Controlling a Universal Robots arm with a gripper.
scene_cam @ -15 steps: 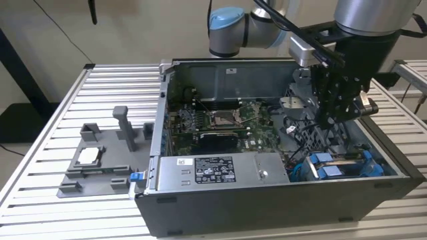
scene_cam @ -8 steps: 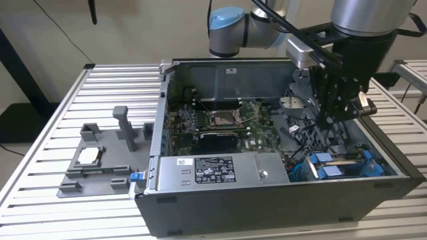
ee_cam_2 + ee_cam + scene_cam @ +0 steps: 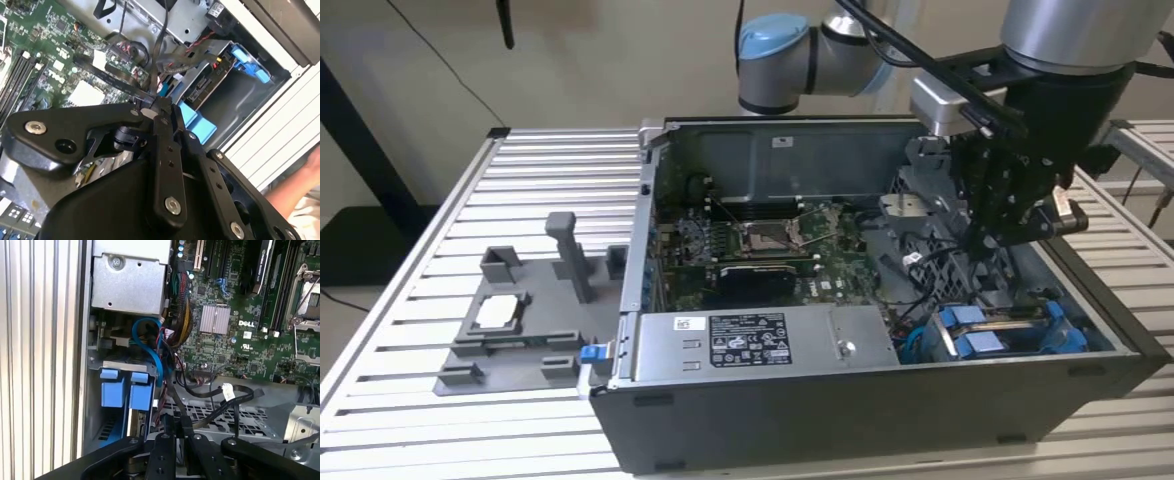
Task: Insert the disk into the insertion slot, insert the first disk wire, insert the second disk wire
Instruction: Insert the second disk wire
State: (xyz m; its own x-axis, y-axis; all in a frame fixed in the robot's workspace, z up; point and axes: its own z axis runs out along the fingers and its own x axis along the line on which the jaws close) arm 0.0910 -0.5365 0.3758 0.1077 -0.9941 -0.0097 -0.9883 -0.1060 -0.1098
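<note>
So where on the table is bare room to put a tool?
On the exterior view's left, bare slats lie beyond the grey tray and in front of it. Inside the case it is crowded: cables around the insertion slot, where the gripper is shut on a black wire.

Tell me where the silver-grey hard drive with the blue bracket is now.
The silver-grey hard drive sits in the grey metal drive bay, in the case's near corner on the exterior view's right, below the hand shut on a black wire.
</note>
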